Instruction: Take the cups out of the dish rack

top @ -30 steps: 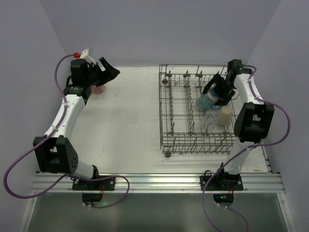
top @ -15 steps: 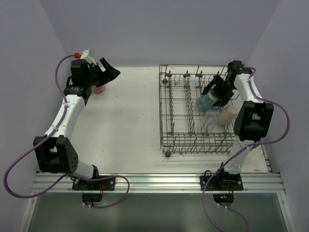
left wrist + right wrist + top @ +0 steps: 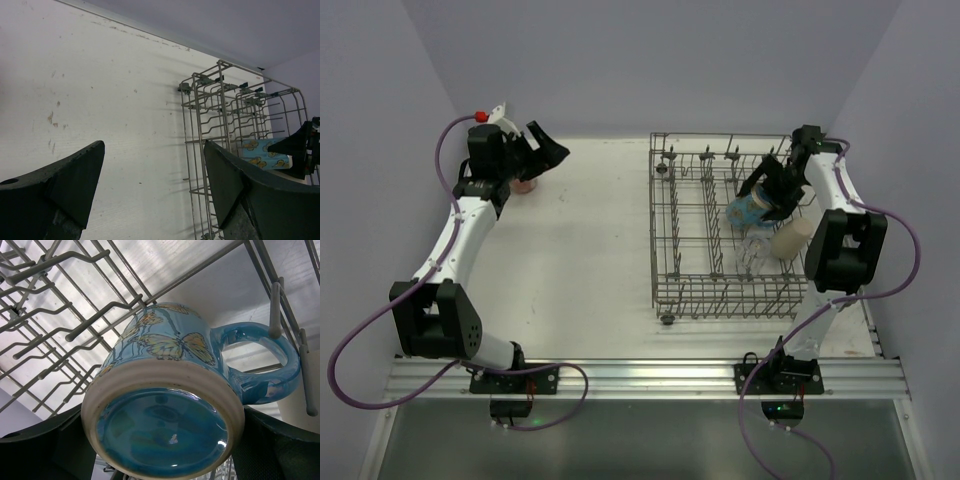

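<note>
While right fingers (image 3: 45, 447) clamp blue patterned mug (image 3: 165, 390), mug lies tilted inside dish rack (image 3: 665, 250), long axis along fingers, base toward wrist, handle (image 3: 265, 340) beside tine (image 3: 274, 310). Left fingers (image 3: 65, 185) spread apart, empty, well away over desk (image 3: 590, 260).

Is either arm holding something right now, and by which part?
The right gripper clamps the blue butterfly mug by its sides near the base. The left gripper is open and holds nothing.

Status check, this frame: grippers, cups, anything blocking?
Left gripper open, empty. Right gripper shut on blue butterfly mug inside dish rack. Wire tine crosses mug handle; may snag.
</note>
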You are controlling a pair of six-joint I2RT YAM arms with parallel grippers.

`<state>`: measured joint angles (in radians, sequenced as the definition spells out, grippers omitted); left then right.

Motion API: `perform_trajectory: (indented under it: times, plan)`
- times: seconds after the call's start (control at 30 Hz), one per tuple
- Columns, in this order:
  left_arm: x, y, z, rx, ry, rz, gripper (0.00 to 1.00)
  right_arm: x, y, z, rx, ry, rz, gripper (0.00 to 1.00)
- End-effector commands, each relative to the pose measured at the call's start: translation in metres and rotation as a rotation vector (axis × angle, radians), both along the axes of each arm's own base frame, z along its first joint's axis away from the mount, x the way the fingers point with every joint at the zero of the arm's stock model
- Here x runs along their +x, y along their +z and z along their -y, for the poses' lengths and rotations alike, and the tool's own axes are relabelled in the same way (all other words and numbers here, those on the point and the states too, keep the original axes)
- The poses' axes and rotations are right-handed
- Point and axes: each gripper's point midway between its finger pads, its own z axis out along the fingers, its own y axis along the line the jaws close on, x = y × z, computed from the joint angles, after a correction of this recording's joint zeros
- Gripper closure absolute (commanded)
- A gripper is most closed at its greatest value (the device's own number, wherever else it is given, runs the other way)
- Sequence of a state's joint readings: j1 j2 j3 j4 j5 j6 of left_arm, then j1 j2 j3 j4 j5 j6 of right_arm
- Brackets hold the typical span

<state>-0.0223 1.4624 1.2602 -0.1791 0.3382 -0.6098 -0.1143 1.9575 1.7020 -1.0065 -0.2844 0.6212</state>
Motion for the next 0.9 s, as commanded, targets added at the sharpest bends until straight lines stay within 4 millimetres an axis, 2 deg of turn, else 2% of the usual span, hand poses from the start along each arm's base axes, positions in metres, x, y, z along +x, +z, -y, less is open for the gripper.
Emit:
perform_trajectory:
  times: [0.0,0.07,0.3,0.43,0.87]
  plan:
    - [0.002,0.009,0.007,-0.011,-0.024,0.041,0.16,0.010,0.019,0.003,-0.022,0.041,0.114,1.00]
    - [0.002,0.010,0.007,-0.017,-0.023,0.040,0.16,0.010,0.025,0.002,-0.017,0.044,0.139,1.00]
    - [0.002,0.013,0.015,-0.019,-0.034,0.049,0.16,0.015,0.066,0.000,-0.022,0.049,0.271,1.00]
    - [0.001,0.014,0.017,-0.019,-0.037,0.048,0.16,0.017,0.082,-0.004,-0.004,0.051,0.319,1.00]
    - [-0.003,0.023,0.022,-0.018,-0.052,0.068,0.16,0.013,0.108,-0.012,0.022,0.081,0.404,1.00]
